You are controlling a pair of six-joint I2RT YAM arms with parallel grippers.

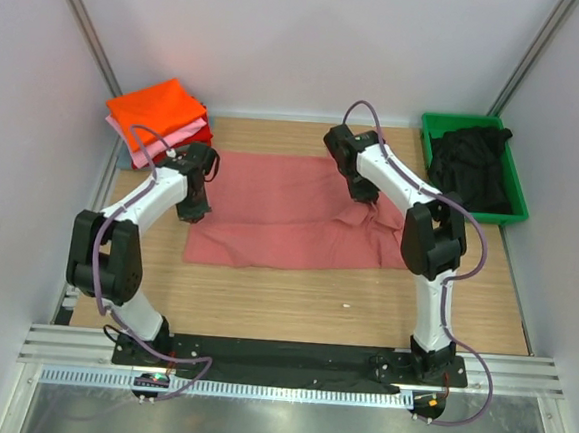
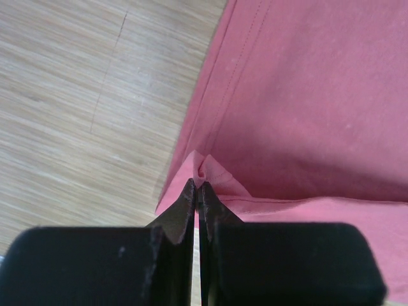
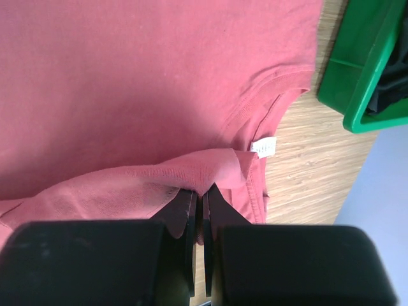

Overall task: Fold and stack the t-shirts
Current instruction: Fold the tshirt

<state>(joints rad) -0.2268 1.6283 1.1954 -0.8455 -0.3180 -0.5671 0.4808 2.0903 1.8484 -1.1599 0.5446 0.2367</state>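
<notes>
We see left gripper (image 2: 197,185) jaws pressed together pinching the salmon-red t-shirt (image 1: 290,212) at its corner, right gripper (image 3: 204,190) jaws pinching its collar fold, shirt spread on the table (image 1: 313,299), beyond it folded t-shirts (image 1: 162,116) stacked far left, black t-shirt (image 1: 471,163) in green bin (image 1: 518,190) far right

Salmon-red t-shirt (image 1: 290,212): spread mostly flat, frame centre, right edge rumpled. Folded stack (image 1: 160,116): orange atop pink and red, upper left. Black t-shirt (image 1: 471,163): crumpled heap, upper right.
</notes>
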